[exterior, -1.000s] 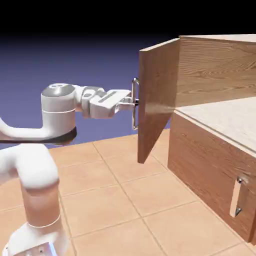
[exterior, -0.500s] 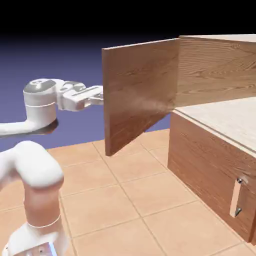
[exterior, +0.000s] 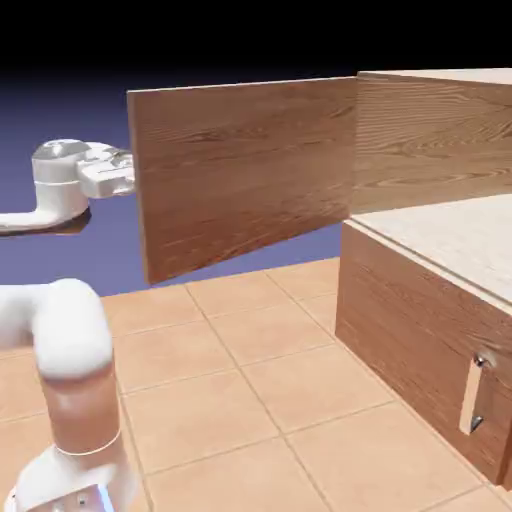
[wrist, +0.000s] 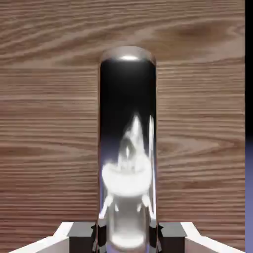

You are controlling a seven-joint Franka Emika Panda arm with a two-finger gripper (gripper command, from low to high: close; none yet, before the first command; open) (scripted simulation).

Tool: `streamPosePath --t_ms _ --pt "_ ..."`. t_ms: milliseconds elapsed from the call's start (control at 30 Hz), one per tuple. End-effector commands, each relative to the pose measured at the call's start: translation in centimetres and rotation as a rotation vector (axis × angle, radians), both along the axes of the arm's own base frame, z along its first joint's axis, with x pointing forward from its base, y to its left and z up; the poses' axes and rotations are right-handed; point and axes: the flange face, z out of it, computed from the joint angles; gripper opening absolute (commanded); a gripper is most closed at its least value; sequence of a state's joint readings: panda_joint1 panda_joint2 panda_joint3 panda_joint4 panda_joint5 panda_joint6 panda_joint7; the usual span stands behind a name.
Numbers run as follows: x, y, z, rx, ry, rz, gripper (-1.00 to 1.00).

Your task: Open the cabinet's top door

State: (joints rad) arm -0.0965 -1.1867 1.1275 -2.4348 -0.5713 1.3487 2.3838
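Note:
The cabinet (exterior: 440,130) of brown wood grain fills the exterior view's right. Its top door (exterior: 245,170) stands swung far out to the left, its broad face turned toward the exterior camera. At the door's free edge, my gripper (exterior: 120,173) reaches in from the left; its fingers are hidden behind the panel. In the hand view, the silver bar handle (wrist: 127,143) runs up the middle against the door's wood (wrist: 49,123). My gripper (wrist: 126,238) is shut on the handle, with a grey fingertip on each side of the bar.
The pale shelf (exterior: 450,235) inside the cabinet lies exposed. Below it is the lower panel with its short handle (exterior: 476,392), closed. The arm's white links (exterior: 65,340) rise at the lower left over the tan tiled floor (exterior: 250,390).
The door has swung much further open, its free edge moving left. My hand has travelled left with the handle and now sits behind the panel's edge.

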Motion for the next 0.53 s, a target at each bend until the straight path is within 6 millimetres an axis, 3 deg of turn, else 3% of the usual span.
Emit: streamPosePath --t_ms 0,500 --pt "0.0 1.0 0.0 0.000 0.000 -0.020 -1.00" --pt "1.5 13.7 0.0 -0.001 0.000 -0.266 -1.00"
